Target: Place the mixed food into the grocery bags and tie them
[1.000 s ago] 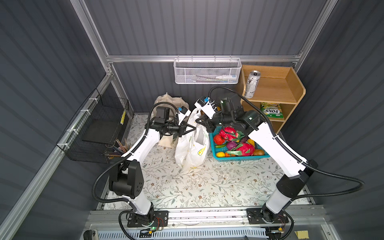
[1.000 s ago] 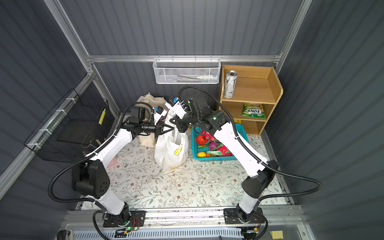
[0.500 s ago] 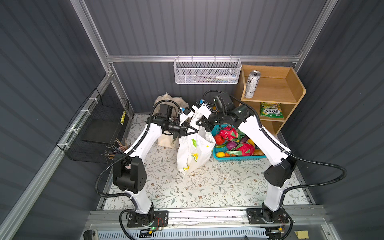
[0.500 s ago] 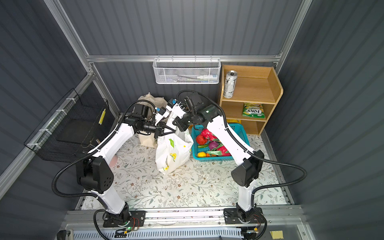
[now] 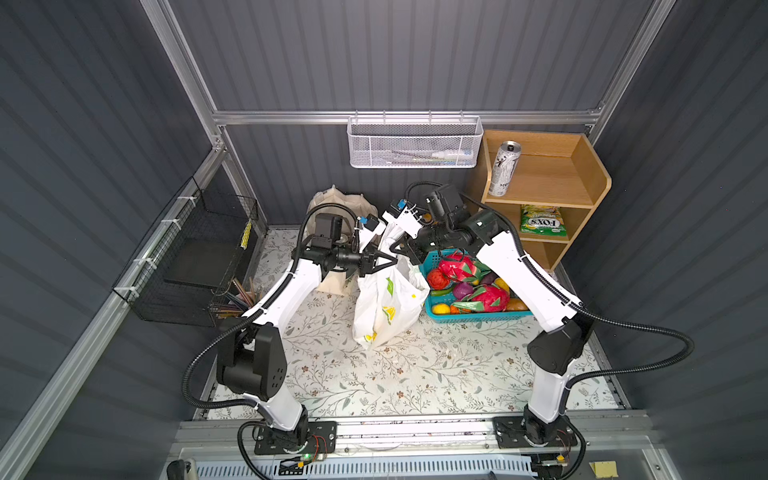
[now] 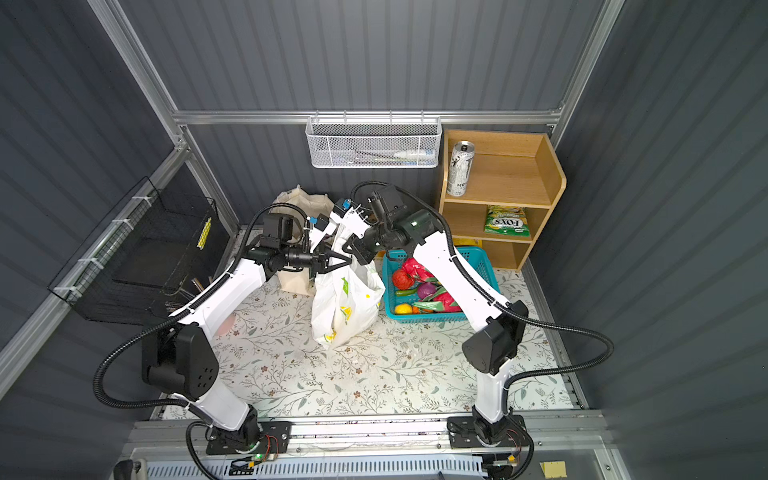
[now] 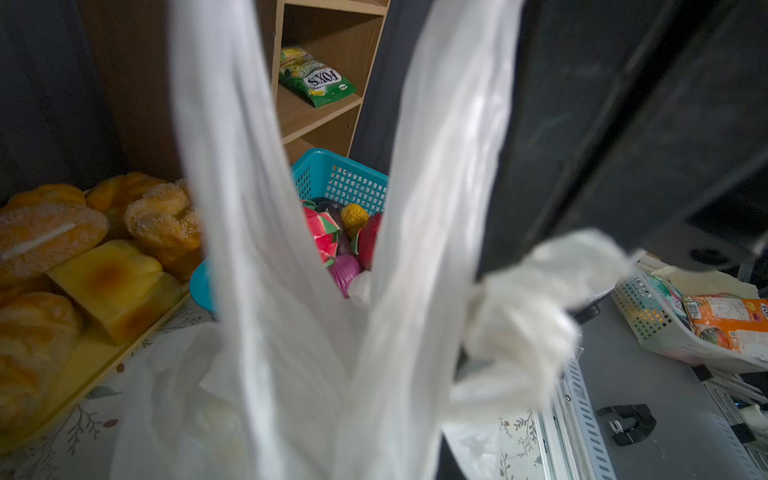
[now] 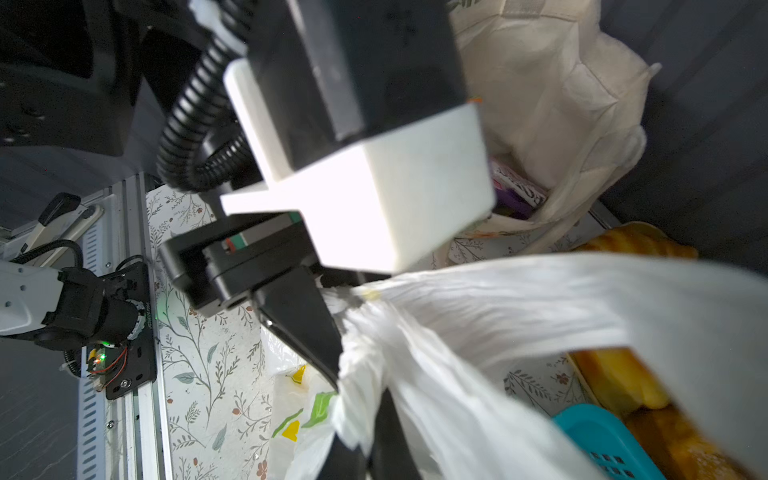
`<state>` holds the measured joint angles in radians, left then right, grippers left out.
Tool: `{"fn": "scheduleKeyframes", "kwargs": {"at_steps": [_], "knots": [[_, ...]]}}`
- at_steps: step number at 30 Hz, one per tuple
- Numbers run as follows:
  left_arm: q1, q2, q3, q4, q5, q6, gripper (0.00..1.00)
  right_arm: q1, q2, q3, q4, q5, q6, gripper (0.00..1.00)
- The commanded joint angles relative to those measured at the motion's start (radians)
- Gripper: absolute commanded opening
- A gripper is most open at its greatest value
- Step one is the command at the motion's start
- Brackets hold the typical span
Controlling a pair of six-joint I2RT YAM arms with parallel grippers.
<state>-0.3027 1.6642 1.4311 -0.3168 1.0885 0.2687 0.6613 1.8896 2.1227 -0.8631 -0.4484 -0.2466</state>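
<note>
My right end effector [image 5: 399, 248] is clamped on a handle of the white plastic bag [image 5: 384, 303]; my left end effector [image 5: 380, 262] sits narrow around it, grip unclear.

The surface [image 5: 374, 374] is covered with a pale cloth printed with leafy sprigs. In both top views a white plastic bag [image 5: 386, 303] [image 6: 345, 303] with lemon print stands on it at the middle. A cream canvas tote [image 5: 332, 199] sits behind it, far and slightly left. To the right lies a teal basket [image 5: 478, 320] heaped with toy fruit. A wooden shelf unit [image 5: 582, 166] stands in the far right corner, with a drink can [image 5: 503, 168] upright on its top shelf and a green FOX'S pouch [image 5: 540, 221] below. A yellow tray [image 7: 83, 357] of bread rolls [image 7: 41, 237] lies just beside the basket.
</note>
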Motion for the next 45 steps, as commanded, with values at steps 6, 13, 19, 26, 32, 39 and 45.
{"fn": "scheduleKeyframes", "kwargs": {"at_steps": [6,13,19,26,32,39,45], "knots": [[-0.007,0.023,0.047,-0.046,0.153,0.055,0.21,0.017,0.007,0.000,0.017,-0.025,0.010,0.00],[-0.007,0.047,0.084,-0.127,0.221,0.112,0.22,0.018,0.019,0.001,0.034,0.002,0.032,0.00],[-0.007,0.048,0.079,-0.088,0.254,0.095,0.24,0.017,0.037,-0.001,0.035,0.008,0.051,0.00],[-0.006,-0.002,-0.073,0.344,0.252,-0.221,0.32,0.017,0.040,-0.016,0.048,0.030,0.096,0.00],[-0.005,0.018,-0.206,0.961,0.189,-0.648,0.29,0.018,0.010,-0.067,0.121,-0.045,0.186,0.00],[-0.005,0.153,-0.205,1.526,0.208,-1.107,0.22,0.019,-0.023,-0.134,0.192,-0.071,0.247,0.00],[-0.004,0.235,-0.172,1.769,0.208,-1.330,0.13,0.018,-0.028,-0.140,0.214,-0.075,0.272,0.00]]}}
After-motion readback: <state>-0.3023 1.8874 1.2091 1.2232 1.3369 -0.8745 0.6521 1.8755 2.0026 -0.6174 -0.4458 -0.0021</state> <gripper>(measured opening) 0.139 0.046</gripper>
